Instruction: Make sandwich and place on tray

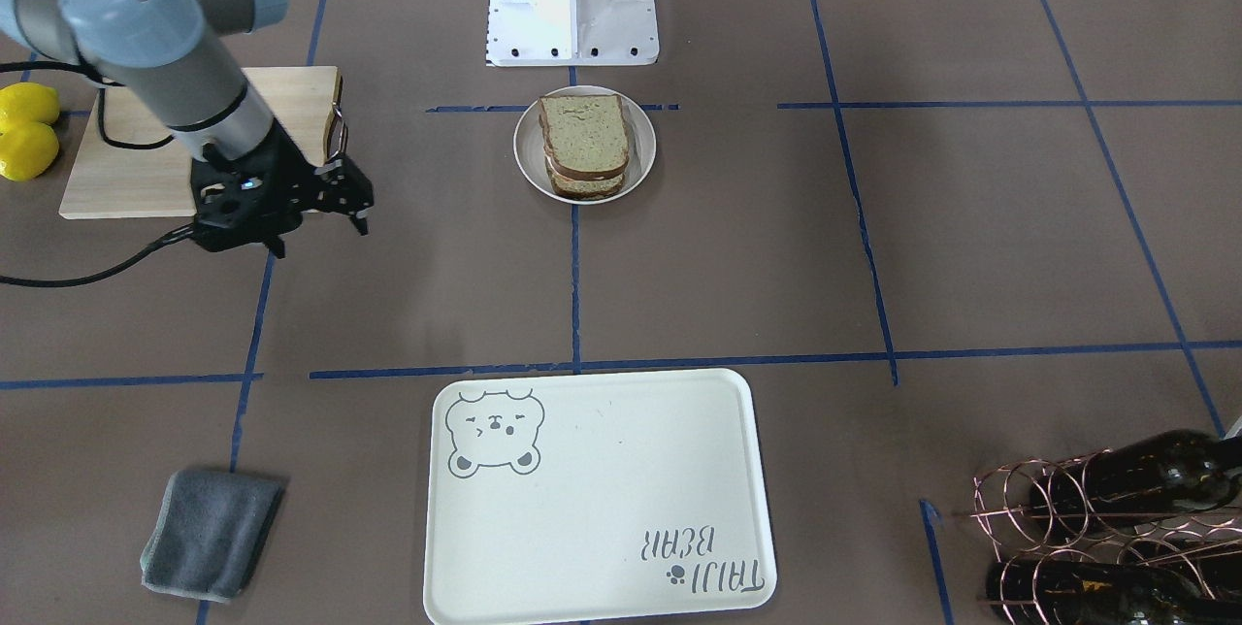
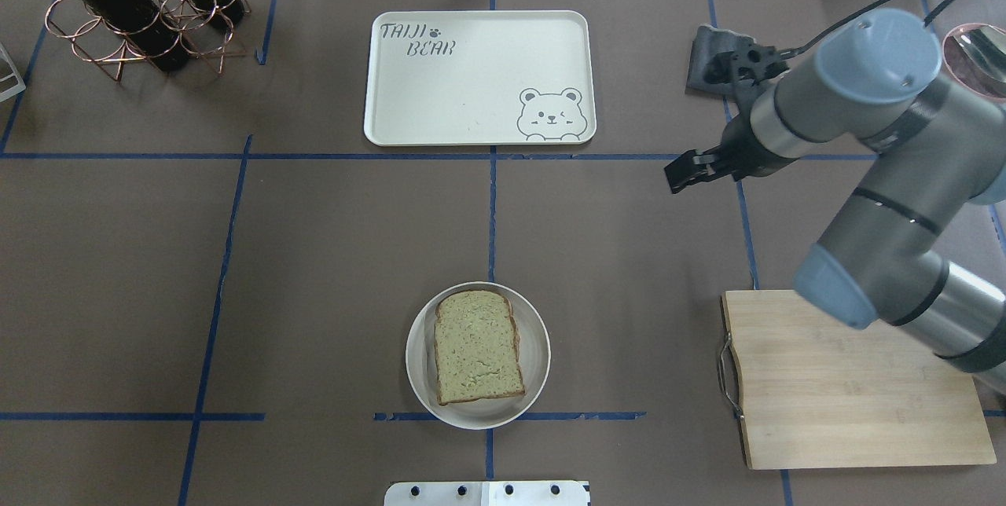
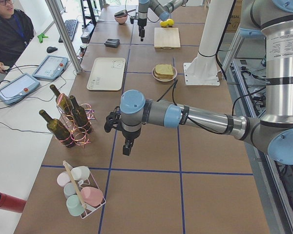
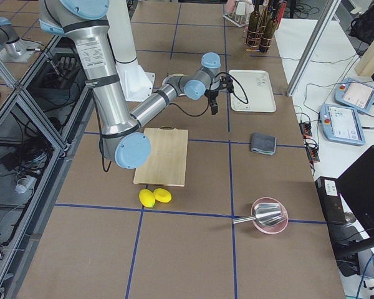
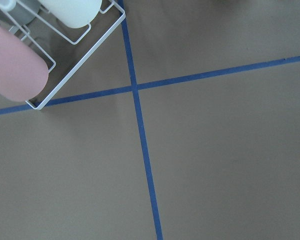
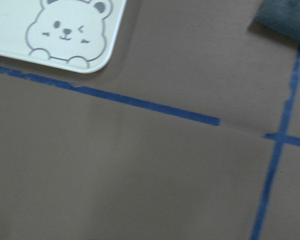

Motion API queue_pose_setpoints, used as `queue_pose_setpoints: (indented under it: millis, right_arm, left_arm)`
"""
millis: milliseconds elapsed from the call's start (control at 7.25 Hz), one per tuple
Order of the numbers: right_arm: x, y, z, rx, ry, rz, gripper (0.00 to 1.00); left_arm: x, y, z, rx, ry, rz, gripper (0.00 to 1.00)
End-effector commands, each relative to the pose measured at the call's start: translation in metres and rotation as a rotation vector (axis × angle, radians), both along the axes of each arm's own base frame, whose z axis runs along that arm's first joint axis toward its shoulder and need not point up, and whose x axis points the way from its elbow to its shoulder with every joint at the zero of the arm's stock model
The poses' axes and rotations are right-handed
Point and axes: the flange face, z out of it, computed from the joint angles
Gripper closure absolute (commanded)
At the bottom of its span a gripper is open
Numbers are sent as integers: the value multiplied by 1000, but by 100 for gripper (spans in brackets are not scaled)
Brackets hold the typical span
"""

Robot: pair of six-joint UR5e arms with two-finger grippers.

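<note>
1. Exterior front-facing: one sandwich [image 1: 585,145], two tan, dark-crusted slices stacked, sits on one dish [image 1: 525,167]; one tray [image 1: 602,494] lies well apart.
2. Empty right gripper [image 1: 321,233] is spread; left gripper [image 3: 127,146]: also empty and spread.

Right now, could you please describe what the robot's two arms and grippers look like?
Both the right arm and the left arm are silver-grey tubes with rounded grey joints and pale blue caps. The right gripper and the left gripper are black, angular and two-fingered. A black cable trails from the right wrist.
</note>
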Motion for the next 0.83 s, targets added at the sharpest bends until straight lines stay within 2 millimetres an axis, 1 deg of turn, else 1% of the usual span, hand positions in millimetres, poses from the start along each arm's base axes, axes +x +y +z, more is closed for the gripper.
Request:
queue_pose_setpoints:
  millis: [0,138,276,414,552,690]
  right_arm:
    - [133,-18,84,78,24,-114,0]
    - [197,-9,127,105,46,-125,0]
    - [247,8,168,118,82,-132,0]
    - [291,39,218,99,115,-146,0]
    - [321,60,246,43,129,-120,0]
    - [344,82,267,-11,138,-77,0]
  left_arm:
    - [0,-25,-30,92,2,2,0]
    - [0,-30,-36,185,2,-1,0]
    - [1,-34,-31,215,7,-3,0]
    - [16,-38,-45,185,63,-36,0]
    - [47,-37,-60,177,153,-37,0]
    - [110,-32,-85,241,203,39,0]
